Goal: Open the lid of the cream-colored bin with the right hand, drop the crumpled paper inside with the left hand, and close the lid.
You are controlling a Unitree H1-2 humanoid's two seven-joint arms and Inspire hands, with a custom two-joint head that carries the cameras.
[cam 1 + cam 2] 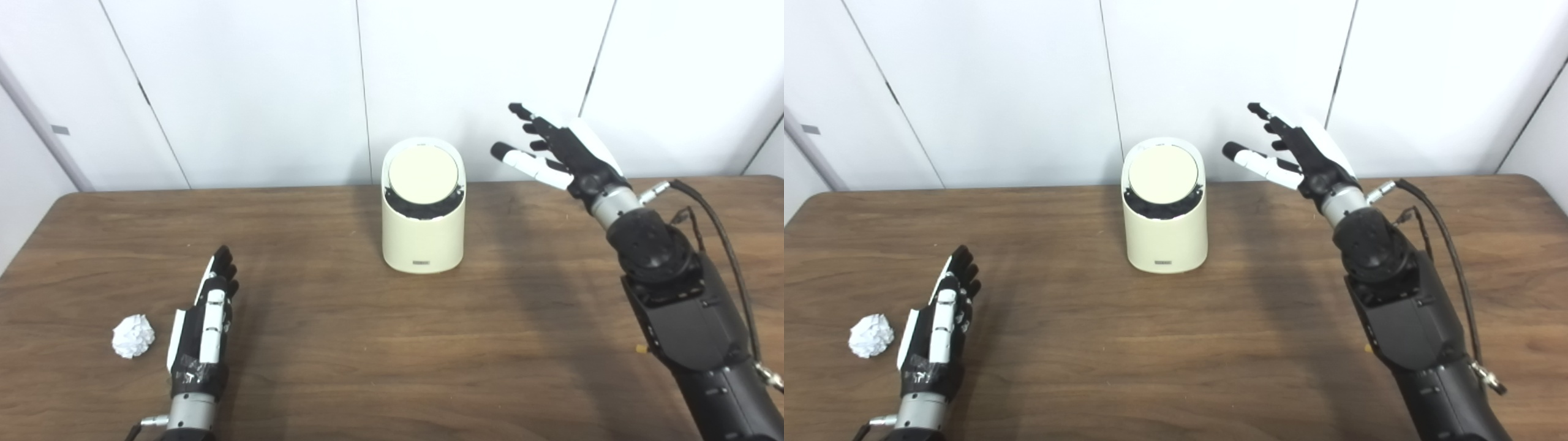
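Nothing is done yet: the bin [422,208] lid [422,174] is closed, the paper [133,335] untouched (both hands, left hand [205,324] and right hand [560,153], are spread empty).

Bin [422,233] mid-table [392,367], rear; crumpled paper [133,336] front left – beside left robot hand [205,324].

The brown wood-grain surface [380,343] carries a cream-colored bin [422,233] near its far edge. A crumpled paper [133,335] lies near the front left.
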